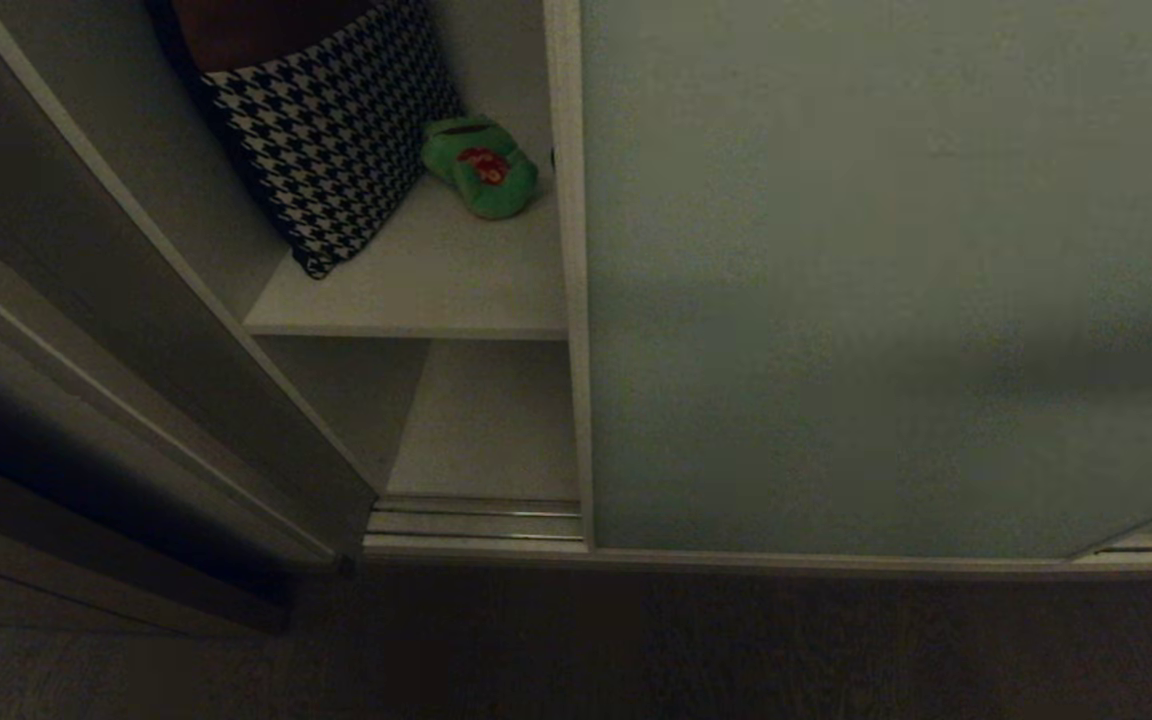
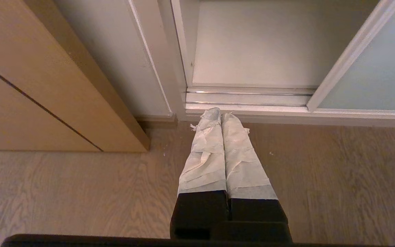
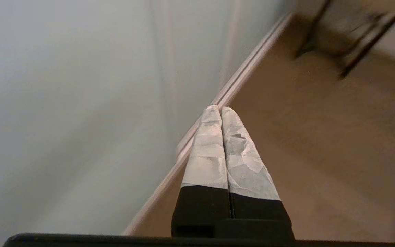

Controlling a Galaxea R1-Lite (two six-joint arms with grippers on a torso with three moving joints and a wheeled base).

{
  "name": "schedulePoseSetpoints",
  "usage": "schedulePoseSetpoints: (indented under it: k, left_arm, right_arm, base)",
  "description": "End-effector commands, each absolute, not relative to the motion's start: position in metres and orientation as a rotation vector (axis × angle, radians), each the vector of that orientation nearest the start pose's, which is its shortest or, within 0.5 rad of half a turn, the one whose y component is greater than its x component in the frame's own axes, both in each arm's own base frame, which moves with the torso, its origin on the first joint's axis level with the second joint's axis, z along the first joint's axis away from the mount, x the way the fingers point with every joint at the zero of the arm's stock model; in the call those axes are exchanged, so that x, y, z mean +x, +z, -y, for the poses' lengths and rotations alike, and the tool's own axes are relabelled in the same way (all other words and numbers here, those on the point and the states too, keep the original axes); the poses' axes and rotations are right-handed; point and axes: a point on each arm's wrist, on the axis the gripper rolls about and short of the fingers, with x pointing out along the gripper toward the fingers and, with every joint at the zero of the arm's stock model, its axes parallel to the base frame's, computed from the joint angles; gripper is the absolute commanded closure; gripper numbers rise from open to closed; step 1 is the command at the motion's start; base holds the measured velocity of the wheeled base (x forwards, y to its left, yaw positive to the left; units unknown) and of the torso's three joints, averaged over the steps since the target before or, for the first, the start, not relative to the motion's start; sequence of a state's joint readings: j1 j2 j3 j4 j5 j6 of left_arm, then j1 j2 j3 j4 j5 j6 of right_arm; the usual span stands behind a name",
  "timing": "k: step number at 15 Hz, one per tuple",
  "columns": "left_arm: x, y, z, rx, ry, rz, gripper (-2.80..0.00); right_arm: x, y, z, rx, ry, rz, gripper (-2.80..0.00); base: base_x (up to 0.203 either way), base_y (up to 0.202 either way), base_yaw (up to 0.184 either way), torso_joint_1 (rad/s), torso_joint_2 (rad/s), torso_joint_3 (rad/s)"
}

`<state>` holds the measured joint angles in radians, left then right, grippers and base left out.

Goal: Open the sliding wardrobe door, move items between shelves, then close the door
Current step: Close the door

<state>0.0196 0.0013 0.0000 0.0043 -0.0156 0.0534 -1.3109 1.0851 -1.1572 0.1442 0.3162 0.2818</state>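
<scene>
The pale grey-green matte sliding wardrobe door (image 1: 886, 280) is seen partly open; the green plush frog (image 1: 481, 165) lies on the upper off-white shelf (image 1: 436, 290) — left gripper (image 2: 218, 115) nearer, both jaws pressed together, empty.

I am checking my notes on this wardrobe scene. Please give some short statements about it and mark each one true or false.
1. The green frog toy lies on the upper shelf. True.
2. The sliding wardrobe door covers the whole opening. False: the left part is open.
3. The frog toy lies beside the houndstooth cloth. True.
4. The left gripper holds the frog. False: its fingers are shut and empty, above the floor.
5. The right gripper has open fingers. False: they are shut.
</scene>
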Motion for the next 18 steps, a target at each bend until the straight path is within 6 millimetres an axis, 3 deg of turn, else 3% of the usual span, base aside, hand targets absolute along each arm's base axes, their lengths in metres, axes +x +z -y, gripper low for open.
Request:
schedulePoseSetpoints:
  k: [1, 5, 8, 13, 18]
  left_arm:
    - [-0.023, 0.075, 0.001, 0.054, 0.004, -0.006, 0.0]
    - [-0.023, 0.075, 0.001, 0.054, 0.004, -0.006, 0.0]
    - [-0.023, 0.075, 0.001, 0.054, 0.004, -0.006, 0.0]
    - [-0.023, 0.075, 0.001, 0.054, 0.004, -0.006, 0.0]
    - [-0.023, 0.075, 0.001, 0.054, 0.004, -0.006, 0.0]
  right_arm:
    - [0.041, 0.348, 0.169, 0.347, -1.058, 0.075, 0.0]
    - [0.043, 0.374, 0.238, 0.314, -1.081, 0.146, 0.0]
    - [0.05, 0.381, 0.277, 0.39, -0.897, 0.157, 0.0]
    - [0.054, 0.347, 0.32, 0.619, -0.669, 0.035, 0.0]
    - [0.063, 0.339, 0.348, 0.727, -0.571, 0.016, 0.0]
  base:
    - [0.0, 0.0, 0.0, 0.0, 0.0, 0.0]
    - [0.0, 0.0, 0.0, 0.0, 0.0, 0.0]
    - [0.0, 0.0, 0.0, 0.0, 0.0, 0.0]
    - [0.0, 0.0, 0.0, 0.0, 0.0, 0.0]
    - [0.0, 0.0, 0.0, 0.0, 0.0, 0.0]
